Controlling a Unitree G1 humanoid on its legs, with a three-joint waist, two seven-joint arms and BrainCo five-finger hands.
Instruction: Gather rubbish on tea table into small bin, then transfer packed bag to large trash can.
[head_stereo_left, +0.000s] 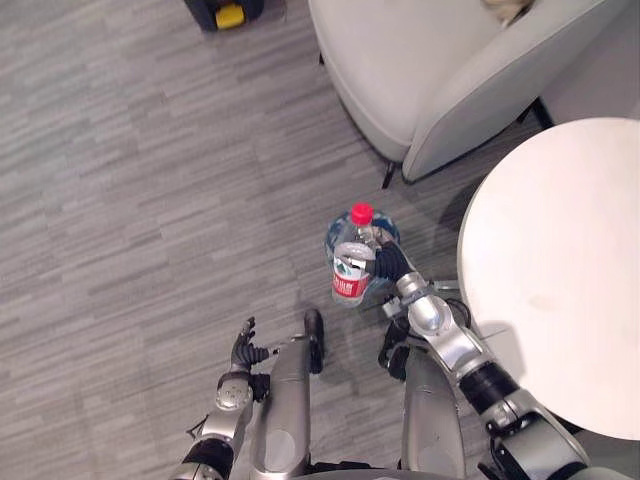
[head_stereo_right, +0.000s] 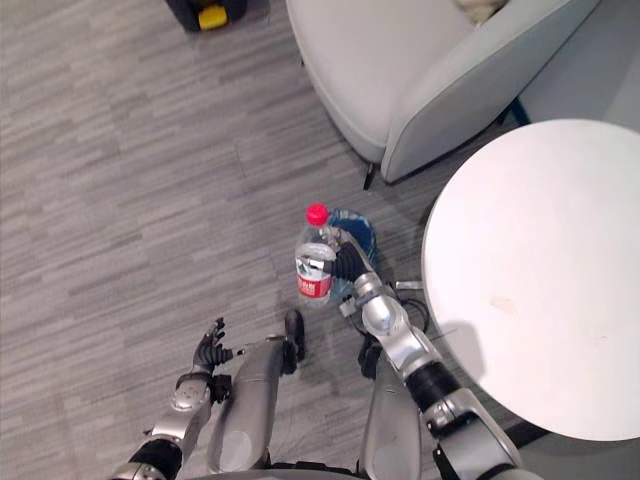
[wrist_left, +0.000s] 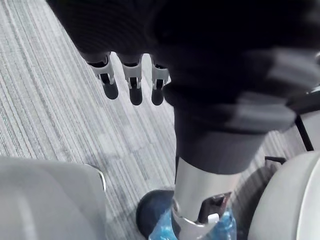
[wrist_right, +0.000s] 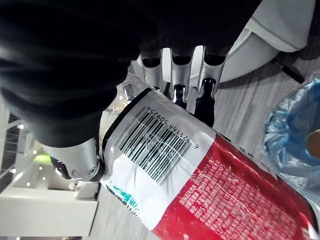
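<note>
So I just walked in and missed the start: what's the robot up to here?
The robot's right hand is curled round a clear plastic bottle with a red cap and red-and-white label, holding it upright close over the small bin lined with a blue bag, which stands beside the round white table. The bottle has not yet gone into the bin. The left hand hangs open and low, holding nothing.

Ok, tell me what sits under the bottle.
A small bin with a blue bag stands below the bottle in the right hand. Bottle and hand cover most of its opening; contents hidden.
</note>
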